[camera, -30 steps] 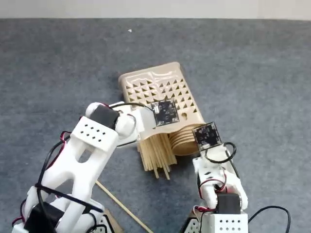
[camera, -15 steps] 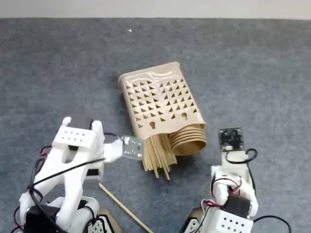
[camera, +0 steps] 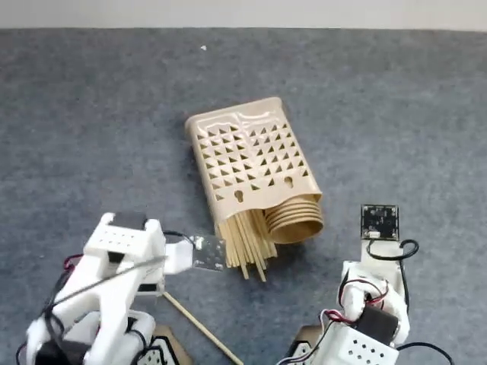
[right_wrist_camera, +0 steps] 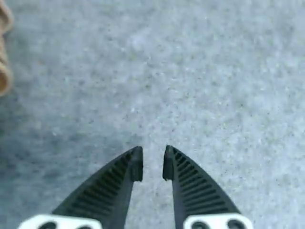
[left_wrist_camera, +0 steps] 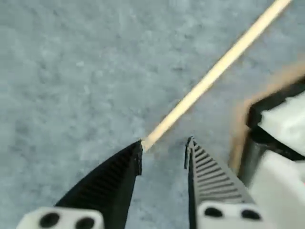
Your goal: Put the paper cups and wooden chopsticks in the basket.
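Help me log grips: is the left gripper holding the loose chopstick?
No, the left gripper is open, and the chopstick lies on the carpet, its end beside one fingertip.

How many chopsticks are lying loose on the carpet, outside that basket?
1. The loose chopstick lies on the carpet, its end ahead of the left hand. Other sticks poke from the basket; an arm may hide more.

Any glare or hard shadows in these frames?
High view: even light, no glare; soft shadow by the cups and chopsticks at the basket mouth. Left wrist view: loose chopstick casts barely any shadow. Right wrist view: carpet darker beside the right gripper.
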{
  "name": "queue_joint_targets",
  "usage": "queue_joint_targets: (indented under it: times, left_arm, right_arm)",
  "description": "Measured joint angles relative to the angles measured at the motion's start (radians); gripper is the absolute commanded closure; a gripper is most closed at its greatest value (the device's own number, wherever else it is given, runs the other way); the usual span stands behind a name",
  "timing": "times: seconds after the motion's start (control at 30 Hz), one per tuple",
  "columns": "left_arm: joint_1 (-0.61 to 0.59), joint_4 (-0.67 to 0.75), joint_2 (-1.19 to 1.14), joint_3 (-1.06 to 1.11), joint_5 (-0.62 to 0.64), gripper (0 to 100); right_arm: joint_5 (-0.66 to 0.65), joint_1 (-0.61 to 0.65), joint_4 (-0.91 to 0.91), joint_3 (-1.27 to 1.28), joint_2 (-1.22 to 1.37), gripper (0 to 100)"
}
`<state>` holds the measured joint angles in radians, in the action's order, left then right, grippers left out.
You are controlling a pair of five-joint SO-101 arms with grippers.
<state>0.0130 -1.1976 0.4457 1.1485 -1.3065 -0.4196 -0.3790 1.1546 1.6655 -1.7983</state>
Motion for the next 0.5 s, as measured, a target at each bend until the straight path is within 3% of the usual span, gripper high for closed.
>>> queue_joint_targets:
  times: [0.17, 0.5]
  left_arm:
    - [-0.002, 0.061, -0.003, 0.023, 0.0, 100]
    - [0.0, 0.061, -0.012, 0.023, 0.0, 100]
  right_arm:
    - [0.0, 0.0, -0.034, 0.0, 0.0, 91.0]
    - [0.0, 0.0, -0.055, 0.0, 0.0, 91.0]
